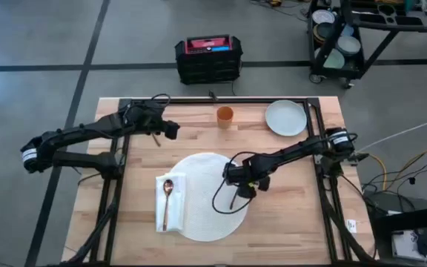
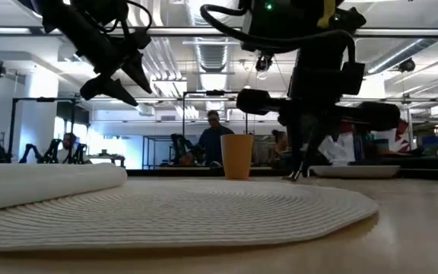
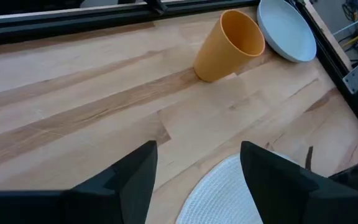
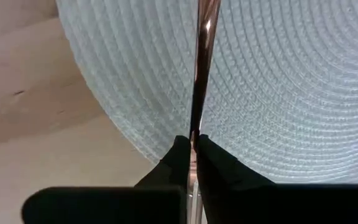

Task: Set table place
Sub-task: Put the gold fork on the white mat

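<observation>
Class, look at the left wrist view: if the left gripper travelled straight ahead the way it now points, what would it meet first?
Probably the orange cup standing on the table. The left gripper is open and aims roughly towards it; only bare wood lies between them. The plate lies beside and beyond the cup. Depth is uncertain.

Two matte-black six-joint robot arms (image 1: pixel 87 137), each wearing a white label band near the base and trailing looped black cables, end in flat tapered dark fingers (image 3: pixel 129 180)
</observation>
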Robot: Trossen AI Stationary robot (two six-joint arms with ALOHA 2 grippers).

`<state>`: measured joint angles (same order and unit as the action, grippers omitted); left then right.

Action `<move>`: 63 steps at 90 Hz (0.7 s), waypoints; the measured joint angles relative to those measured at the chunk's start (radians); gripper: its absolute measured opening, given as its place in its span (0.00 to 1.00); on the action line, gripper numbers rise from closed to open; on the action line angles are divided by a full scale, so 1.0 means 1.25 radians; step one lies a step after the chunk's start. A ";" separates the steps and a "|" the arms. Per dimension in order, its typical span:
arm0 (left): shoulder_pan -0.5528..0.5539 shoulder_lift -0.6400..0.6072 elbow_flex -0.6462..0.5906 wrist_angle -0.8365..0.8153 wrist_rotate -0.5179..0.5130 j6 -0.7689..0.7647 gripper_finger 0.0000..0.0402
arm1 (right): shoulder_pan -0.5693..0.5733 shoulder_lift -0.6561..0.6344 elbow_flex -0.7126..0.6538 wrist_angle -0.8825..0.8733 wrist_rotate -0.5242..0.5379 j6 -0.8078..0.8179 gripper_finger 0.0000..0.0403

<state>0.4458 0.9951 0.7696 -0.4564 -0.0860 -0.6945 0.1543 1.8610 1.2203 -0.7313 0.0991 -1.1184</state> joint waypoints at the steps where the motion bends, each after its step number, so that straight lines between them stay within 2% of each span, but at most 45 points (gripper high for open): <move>1: 0.000 0.000 0.000 0.000 0.000 0.000 0.54 | 0.000 0.000 0.000 0.000 -0.002 0.000 0.02; 25: 0.000 0.000 0.000 0.000 0.000 0.000 0.54 | 0.002 0.000 0.001 -0.060 -0.001 -0.165 0.01; 52: 0.000 0.000 0.000 0.000 0.000 0.000 0.54 | -0.002 0.000 0.001 -0.034 0.067 -0.168 0.03; 63: 0.000 0.000 0.000 0.000 0.000 0.000 0.54 | -0.008 0.000 0.001 -0.033 0.069 -0.166 0.05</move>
<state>0.4454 0.9951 0.7696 -0.4561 -0.0860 -0.6947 0.1441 1.8607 1.2217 -0.7725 0.1848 -1.3254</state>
